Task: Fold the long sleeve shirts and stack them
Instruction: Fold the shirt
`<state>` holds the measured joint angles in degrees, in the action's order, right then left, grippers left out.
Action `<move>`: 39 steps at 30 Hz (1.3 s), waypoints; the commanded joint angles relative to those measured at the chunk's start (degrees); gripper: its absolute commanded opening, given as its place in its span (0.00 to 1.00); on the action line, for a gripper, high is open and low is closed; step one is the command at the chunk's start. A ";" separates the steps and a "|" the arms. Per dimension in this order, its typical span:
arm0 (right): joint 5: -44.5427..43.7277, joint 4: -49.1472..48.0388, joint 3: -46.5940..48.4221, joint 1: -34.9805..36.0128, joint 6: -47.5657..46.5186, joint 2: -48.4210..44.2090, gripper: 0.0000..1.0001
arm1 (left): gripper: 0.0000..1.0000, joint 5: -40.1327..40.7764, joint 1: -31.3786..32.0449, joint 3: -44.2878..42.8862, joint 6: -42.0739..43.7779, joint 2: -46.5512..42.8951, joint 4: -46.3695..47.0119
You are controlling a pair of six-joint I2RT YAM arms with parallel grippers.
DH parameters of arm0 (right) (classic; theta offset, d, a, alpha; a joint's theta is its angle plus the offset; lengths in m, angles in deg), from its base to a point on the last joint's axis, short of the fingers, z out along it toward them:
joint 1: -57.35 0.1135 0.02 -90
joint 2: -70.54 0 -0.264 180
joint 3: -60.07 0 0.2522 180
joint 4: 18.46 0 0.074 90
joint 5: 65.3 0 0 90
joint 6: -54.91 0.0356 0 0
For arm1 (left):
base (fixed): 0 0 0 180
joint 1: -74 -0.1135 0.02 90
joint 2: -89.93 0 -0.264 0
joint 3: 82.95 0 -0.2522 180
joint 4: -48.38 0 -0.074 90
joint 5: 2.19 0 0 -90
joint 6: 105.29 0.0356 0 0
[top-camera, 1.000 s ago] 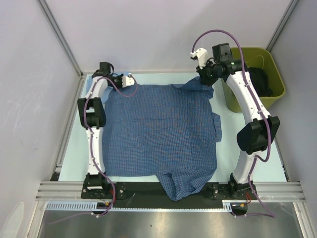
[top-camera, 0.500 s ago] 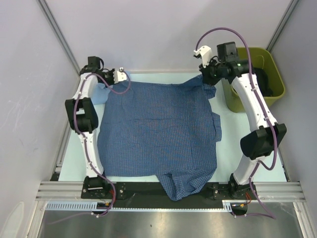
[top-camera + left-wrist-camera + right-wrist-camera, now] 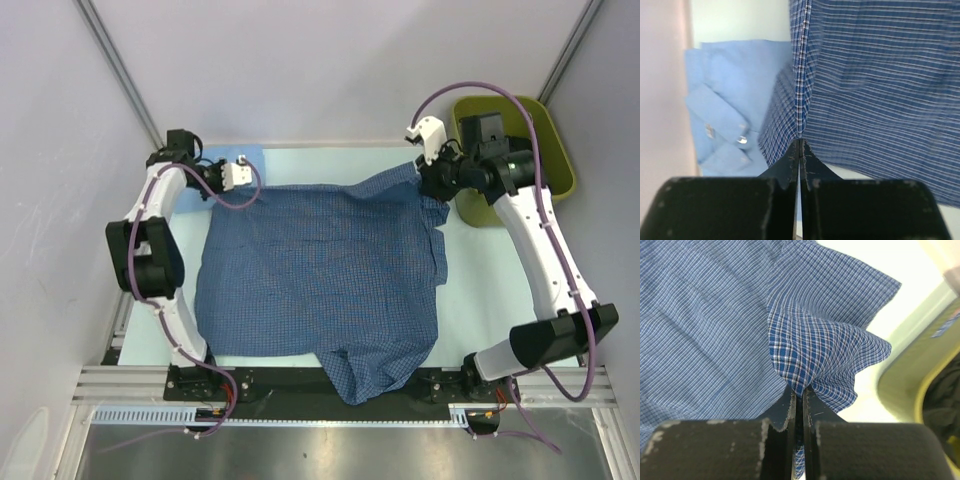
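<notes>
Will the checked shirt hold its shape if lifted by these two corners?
Probably not: the checked shirt bunches into soft folds at the right gripper, so it likely sags between grips. It looks thin and light. Its tail overhanging the near side may drag.

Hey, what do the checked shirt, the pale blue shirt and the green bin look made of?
The checked shirt: thin woven cloth, likely cotton, matte; its thread grid shows and it drapes in wrinkles. The pale blue shirt: similar smooth cloth, matte, with soft folds and a buttoned collar. The green bin: probably moulded plastic, smooth rigid walls.
</notes>
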<state>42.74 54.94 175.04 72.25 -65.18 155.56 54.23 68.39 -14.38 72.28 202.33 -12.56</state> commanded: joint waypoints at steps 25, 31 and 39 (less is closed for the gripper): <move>4.72 6.45 -20.54 1.01 -7.87 -17.60 0.00 | 0.00 9.06 1.83 39.66 -15.93 -21.35 1.21; 7.53 12.87 -17.10 6.89 -10.17 -17.50 0.00 | 0.12 8.28 1.56 39.67 -18.83 -21.08 2.71; 7.97 11.39 -16.84 22.37 -7.27 -20.77 0.00 | 0.90 -12.10 0.95 36.67 -24.10 -34.33 1.03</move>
<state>49.45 66.72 155.22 91.20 -73.85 136.30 56.35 69.57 25.64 52.44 177.61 -11.05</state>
